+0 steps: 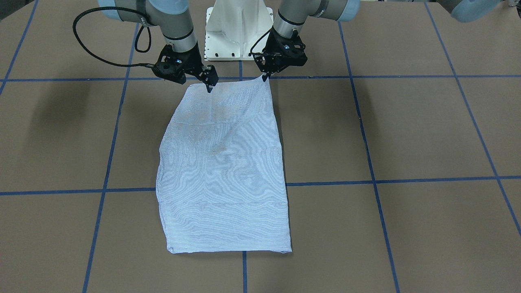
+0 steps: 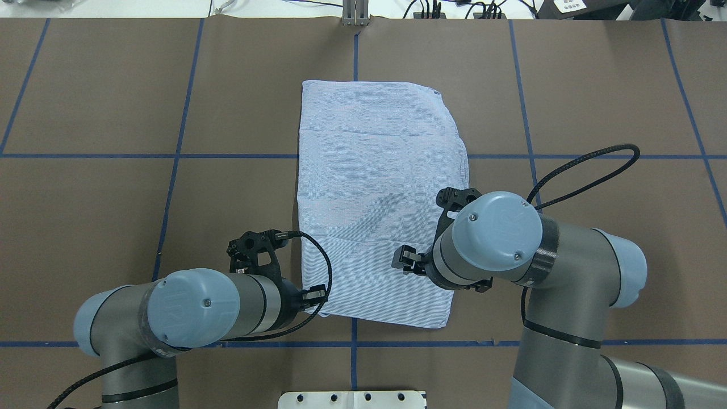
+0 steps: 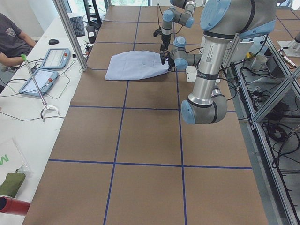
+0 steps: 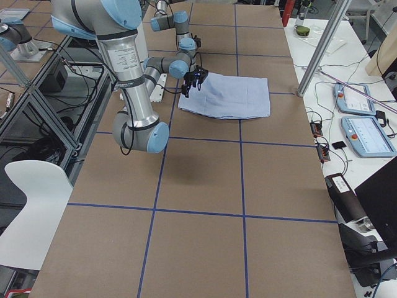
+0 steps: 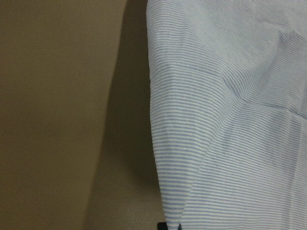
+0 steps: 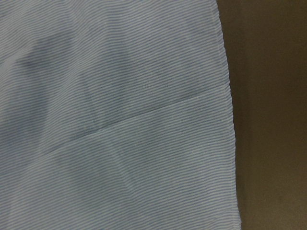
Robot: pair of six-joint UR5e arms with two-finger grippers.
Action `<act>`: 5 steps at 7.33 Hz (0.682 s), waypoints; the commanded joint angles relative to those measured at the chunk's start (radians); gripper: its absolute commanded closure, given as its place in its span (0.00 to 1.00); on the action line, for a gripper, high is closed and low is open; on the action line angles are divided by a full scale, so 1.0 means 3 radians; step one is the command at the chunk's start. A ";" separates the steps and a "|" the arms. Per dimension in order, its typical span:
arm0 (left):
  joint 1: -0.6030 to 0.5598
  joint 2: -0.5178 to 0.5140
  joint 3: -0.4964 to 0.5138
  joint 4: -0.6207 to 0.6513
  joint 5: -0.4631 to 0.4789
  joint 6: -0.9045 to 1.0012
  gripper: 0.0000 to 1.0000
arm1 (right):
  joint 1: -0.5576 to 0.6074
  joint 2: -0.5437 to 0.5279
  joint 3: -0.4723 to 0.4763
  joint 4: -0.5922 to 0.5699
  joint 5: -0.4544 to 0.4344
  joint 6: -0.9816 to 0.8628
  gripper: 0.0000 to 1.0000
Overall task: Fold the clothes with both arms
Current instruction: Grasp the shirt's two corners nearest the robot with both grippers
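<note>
The light blue striped shirt [image 1: 222, 171] lies folded into a long rectangle on the brown table, buttons and collar hidden. It also shows in the overhead view [image 2: 375, 187]. My left gripper [image 1: 266, 77] is shut on the shirt's near corner on my left, which stands up in a small peak; the left wrist view shows that corner [image 5: 172, 211] drawn to a point at a black fingertip. My right gripper [image 1: 209, 88] hovers open over the shirt just inside the other near corner, creases running from it. The right wrist view shows only flat cloth [image 6: 120, 120] and its edge.
The white pedestal base [image 1: 239, 28] stands just behind the shirt's near edge. A black cable loop [image 1: 87, 44] hangs from the right arm. Blue tape lines [image 1: 366, 138] grid the table. A side table with tablets [image 3: 47, 65] and a seated person lies beyond the far edge.
</note>
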 commanded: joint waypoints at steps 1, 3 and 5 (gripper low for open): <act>-0.0001 -0.0002 0.0002 -0.0001 0.0009 0.0000 1.00 | -0.0054 -0.0008 -0.0133 0.0079 -0.0061 0.0201 0.00; -0.0001 -0.0007 -0.0003 -0.0006 0.0009 0.0000 1.00 | -0.0146 -0.0069 -0.0144 0.0068 -0.0072 0.0247 0.00; -0.0001 -0.0017 -0.0003 -0.0006 0.0014 0.0000 1.00 | -0.0222 -0.0106 -0.0149 0.0043 -0.0072 0.0258 0.00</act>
